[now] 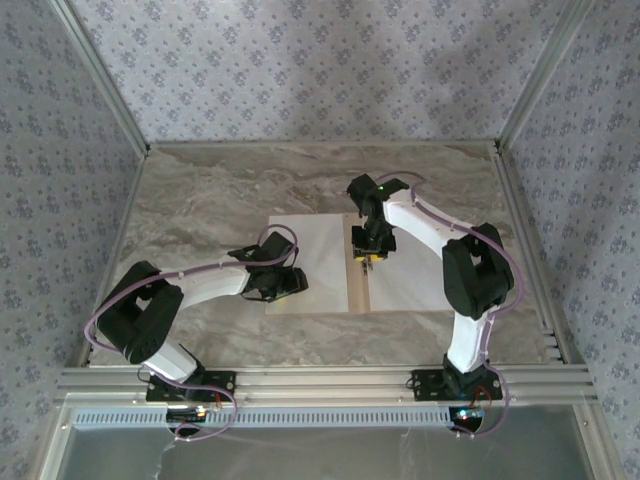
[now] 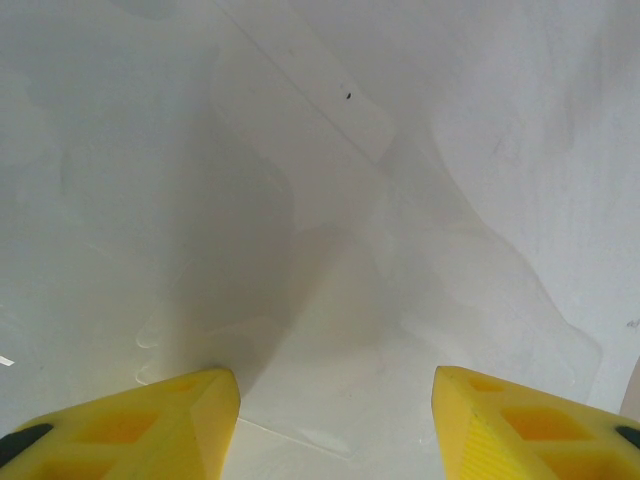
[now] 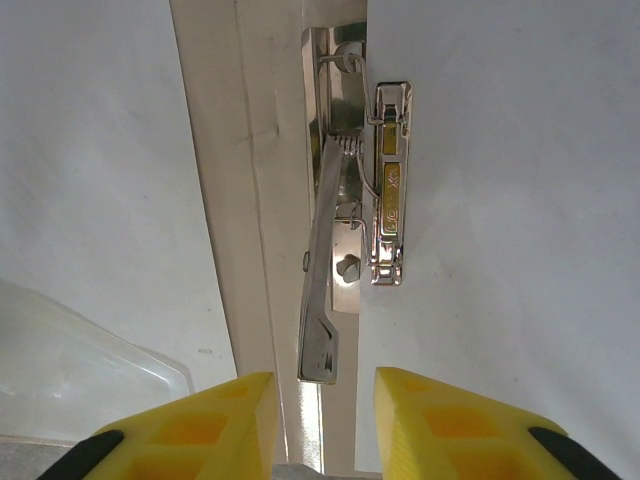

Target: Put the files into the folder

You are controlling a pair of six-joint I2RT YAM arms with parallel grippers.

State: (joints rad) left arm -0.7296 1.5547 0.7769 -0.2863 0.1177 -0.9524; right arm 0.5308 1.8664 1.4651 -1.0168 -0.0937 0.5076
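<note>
Placement of the files looks nearly done: in the top view the tan folder (image 1: 357,295) lies open in the middle of the marble table (image 1: 200,200), and one white sheet covers each leaf. At the left, the left gripper (image 1: 285,283) hovers over the lower left part of the left sheet (image 1: 320,245), its yellow fingers (image 2: 150,425) wide apart and empty. In the centre, the right gripper (image 1: 372,256), also parted and holding nothing, hangs over the metal lever clip (image 3: 385,200) beside the spine; the right sheet (image 1: 415,278) lies beyond it. Next, I think, the clip lever must be pressed to fix the sheets, without shifting them.
</note>
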